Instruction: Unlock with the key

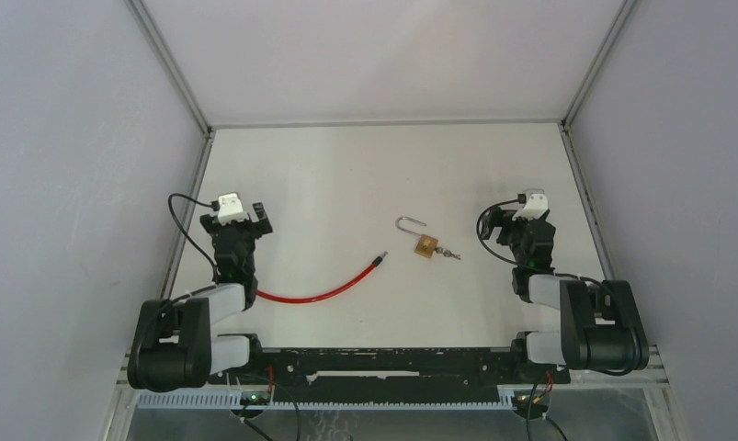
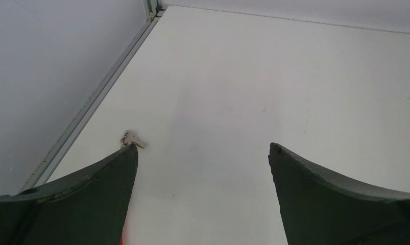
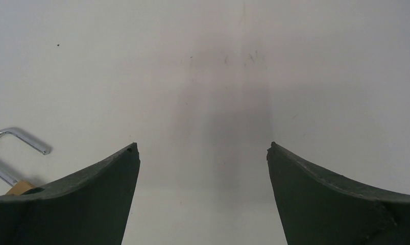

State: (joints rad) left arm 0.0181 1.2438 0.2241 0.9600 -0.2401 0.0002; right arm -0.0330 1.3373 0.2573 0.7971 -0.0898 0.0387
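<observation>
Left gripper and right gripper both gape empty; padlock lies on table nearer the right arm, shackle swung open, key inserted, so a stray bump could snap it shut.

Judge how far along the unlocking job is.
Done, it seems: the padlock lies with its shackle swung open, key in it, and the red cable lies free beside it. In hand: nothing; left gripper and right gripper are open and empty. Nothing obvious is left.

table: white | walls: pale grey panels | frame: aluminium | light: even
</observation>
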